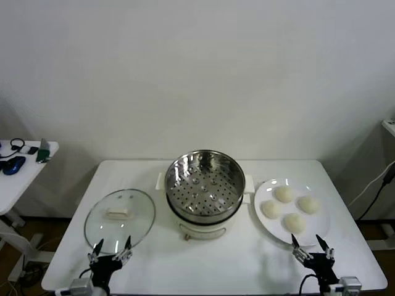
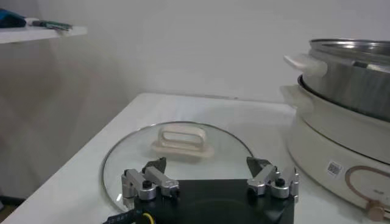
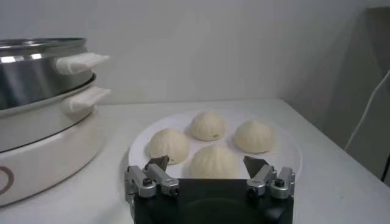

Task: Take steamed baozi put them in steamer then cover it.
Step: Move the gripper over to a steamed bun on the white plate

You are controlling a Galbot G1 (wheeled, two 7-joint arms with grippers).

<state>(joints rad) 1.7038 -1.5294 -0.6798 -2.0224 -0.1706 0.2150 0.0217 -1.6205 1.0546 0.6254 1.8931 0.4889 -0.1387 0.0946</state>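
Nothing loaded: four buns on the plate, steamer empty, lid off

Both tools, left tool [image 1: 112, 252] near the cover [image 1: 119, 219] and right tool [image 1: 312, 246] by the plate [image 1: 265, 221], gape wide, holding nothing. The steamed baozi [image 1: 290, 208] sit close together; a pinch could dent or nudge neighbours. The steamer [image 1: 203, 182] sits mid-tabletop [image 1: 234, 262].

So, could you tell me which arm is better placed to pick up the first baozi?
The right: its open hand sits beside the plate of baozi; the left hand is by the cover.
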